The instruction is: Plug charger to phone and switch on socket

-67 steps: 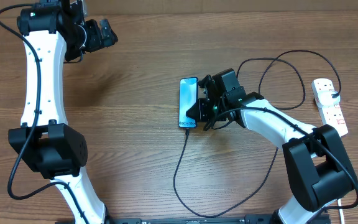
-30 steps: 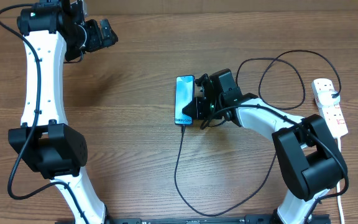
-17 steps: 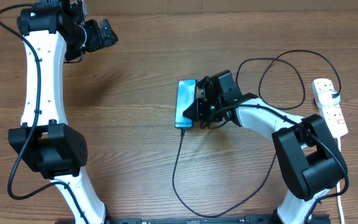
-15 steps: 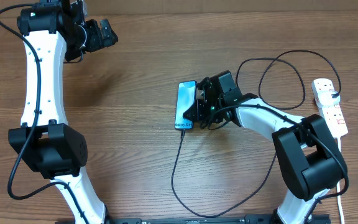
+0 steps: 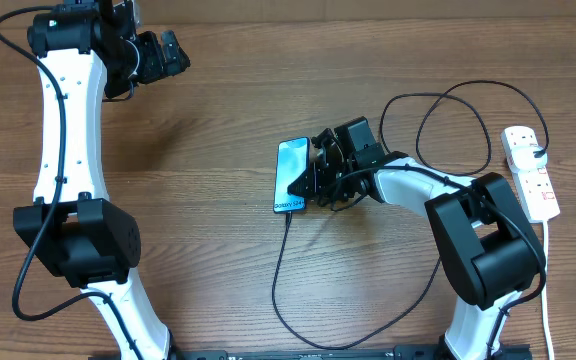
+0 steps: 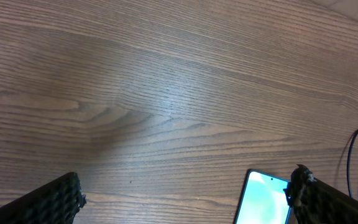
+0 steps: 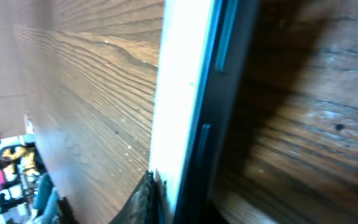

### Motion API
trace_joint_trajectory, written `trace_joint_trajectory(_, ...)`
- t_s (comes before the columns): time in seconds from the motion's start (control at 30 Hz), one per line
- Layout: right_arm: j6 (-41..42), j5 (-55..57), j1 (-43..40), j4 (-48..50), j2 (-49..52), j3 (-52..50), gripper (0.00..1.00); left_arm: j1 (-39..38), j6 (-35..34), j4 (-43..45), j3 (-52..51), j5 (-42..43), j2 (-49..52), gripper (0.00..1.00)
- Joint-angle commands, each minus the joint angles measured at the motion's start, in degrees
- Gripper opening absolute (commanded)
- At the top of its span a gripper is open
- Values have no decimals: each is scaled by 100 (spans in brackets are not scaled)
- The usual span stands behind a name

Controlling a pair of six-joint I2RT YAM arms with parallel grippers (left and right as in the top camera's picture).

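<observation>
Phone [image 7: 188, 87] edge close, on wooden table [image 7: 86, 112]

Overhead: we cannot see the right gripper [image 5: 315, 177] fingers. The wrist body masks them where it meets the phone [image 5: 290, 176], so grip not determinable. Tip of charger [image 5: 280, 270] at phone's lower end is too small to judge if seated. Switch positions on socket [image 5: 530, 172] too small to read. Left wrist cam: phone cut off by bottom edge; left gripper [image 6: 191, 204] shows finger ends only. Right wrist cam: phone edge blurred, cropped top & bottom.
</observation>
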Motion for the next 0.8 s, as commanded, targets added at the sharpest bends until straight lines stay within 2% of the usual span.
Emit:
trace_joint_trajectory(0.0, -127, 328, 0, -26, 190, -48, 15, -11, -37, 0, 59, 52, -57, 100)
trace_joint_trajectory(0.17, -127, 345, 0, -44, 195, -48, 18, -11, -37, 2, 59, 52, -57, 100)
trace_joint_trajectory(0.37, -127, 422, 0, -35, 195, -48, 35, -11, -37, 2, 59, 55, -57, 100)
trace_joint_trajectory(0.53, -122, 496, 0, 0, 195, -48, 42, -11, -37, 2, 59, 52, -57, 99)
trace_joint_trajectory(0.63, -122, 503, 0, 9, 195, -48, 53, -11, -37, 2, 59, 52, -57, 100)
trace_joint_trajectory(0.77, 9, 688, 0, 13, 195, -48, 57, -11, -37, 2, 59, 52, -57, 100)
